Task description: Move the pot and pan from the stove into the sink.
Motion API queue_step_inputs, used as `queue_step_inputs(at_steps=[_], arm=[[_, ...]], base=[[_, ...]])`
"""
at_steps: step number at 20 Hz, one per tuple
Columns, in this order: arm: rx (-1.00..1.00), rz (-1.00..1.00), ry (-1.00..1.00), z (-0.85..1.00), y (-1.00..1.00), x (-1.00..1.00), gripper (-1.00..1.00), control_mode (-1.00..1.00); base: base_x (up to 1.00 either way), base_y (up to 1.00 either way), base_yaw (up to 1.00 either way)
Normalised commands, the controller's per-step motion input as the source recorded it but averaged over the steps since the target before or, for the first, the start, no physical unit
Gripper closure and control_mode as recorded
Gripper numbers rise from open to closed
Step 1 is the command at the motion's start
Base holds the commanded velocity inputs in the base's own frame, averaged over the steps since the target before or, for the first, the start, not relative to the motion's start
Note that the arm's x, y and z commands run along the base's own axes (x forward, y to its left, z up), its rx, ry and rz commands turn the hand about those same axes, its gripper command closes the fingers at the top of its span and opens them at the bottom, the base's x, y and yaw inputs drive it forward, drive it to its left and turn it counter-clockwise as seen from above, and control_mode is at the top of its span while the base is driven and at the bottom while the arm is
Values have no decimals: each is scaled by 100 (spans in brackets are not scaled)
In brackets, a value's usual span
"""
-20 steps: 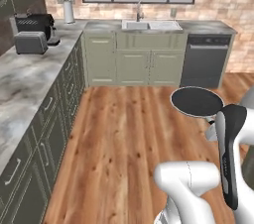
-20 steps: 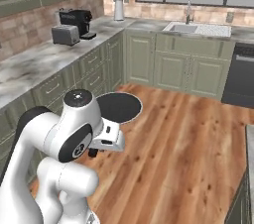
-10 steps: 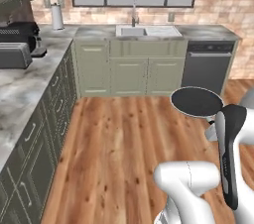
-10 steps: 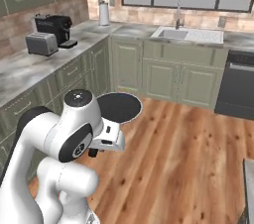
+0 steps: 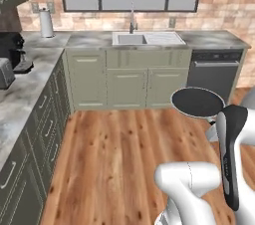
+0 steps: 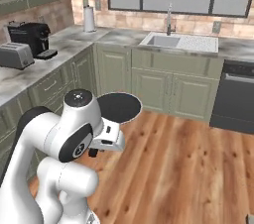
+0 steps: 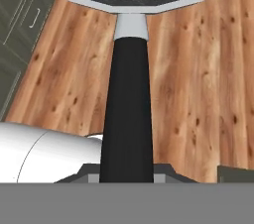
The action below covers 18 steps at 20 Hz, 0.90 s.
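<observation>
So at this point the hand (image 7: 128,178) was clamped on the pan (image 5: 197,102) by its long black handle, with the round black dish sticking out in front of the arm, level, up in the air over the wooden floor (image 5: 119,154). The sink (image 5: 148,38) sat on the far surface (image 5: 214,40) under the window, faucet (image 5: 132,22) behind it, well apart from the pan. Dishwasher (image 5: 213,72) just right of the sink cabinets.

What I'd worry about: the grip was way out at the end of a long handle, so the pan's weight could twist it in the fingers and tip it down, especially if the base stopped hard. Also the pan leads the robot, so coming in too low would bang the rim into the cabinet fronts or the sink edge. And that tall faucet was right in the drop zone. Pot and stove weren't anywhere I could see, so that half was still to do, I reckon.
</observation>
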Motion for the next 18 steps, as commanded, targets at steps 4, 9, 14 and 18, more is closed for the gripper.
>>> queue_step_inputs(at_steps=[4, 9, 14, 18], arm=[[0, 0, 0, 0, 0, 0, 100, 100], [0, 0, 0, 0, 0, 0, 100, 100], [0, 0, 0, 0, 0, 0, 100, 100], [0, 0, 0, 0, 0, 0, 100, 100]], base=[[87, 21, -7], [81, 23, -6], [77, 30, -6], [76, 28, -6]])
